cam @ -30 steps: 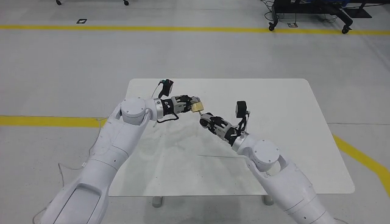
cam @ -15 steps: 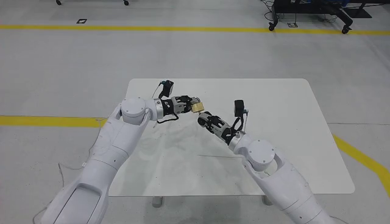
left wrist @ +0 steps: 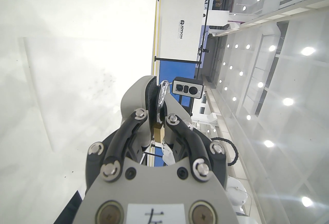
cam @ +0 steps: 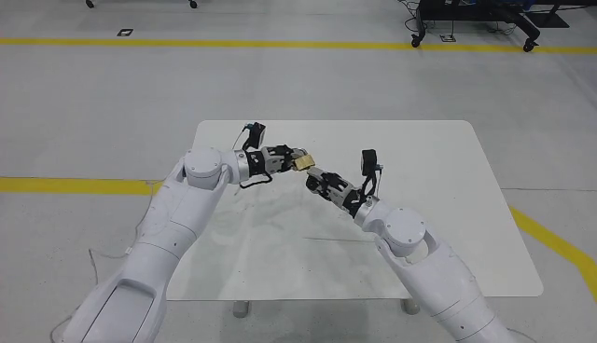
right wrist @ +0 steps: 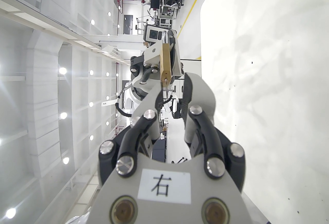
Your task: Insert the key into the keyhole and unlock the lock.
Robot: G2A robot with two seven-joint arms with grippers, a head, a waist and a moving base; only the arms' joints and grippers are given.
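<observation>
A small brass padlock (cam: 302, 163) hangs in the air above the table's back middle. My left gripper (cam: 291, 159) is shut on its silver shackle (left wrist: 163, 92), and the brass body (left wrist: 158, 134) shows beyond the fingers. My right gripper (cam: 312, 177) sits just in front of and below the lock, opening around the key. In the right wrist view the key's thin silver blade (right wrist: 166, 86) sticks out from the right gripper (right wrist: 173, 86). Its tip meets the bottom end of the padlock (right wrist: 164, 60), but how deep it sits I cannot tell.
The white table (cam: 420, 157) lies under both arms, with its back edge a short way behind the grippers. Grey floor with yellow lines surrounds it, and a dark cart (cam: 476, 7) stands far behind on the right.
The right gripper drew back slightly from the lock half a second ago and has now come up closer to its bottom end. The left gripper and the padlock have hardly shifted.
</observation>
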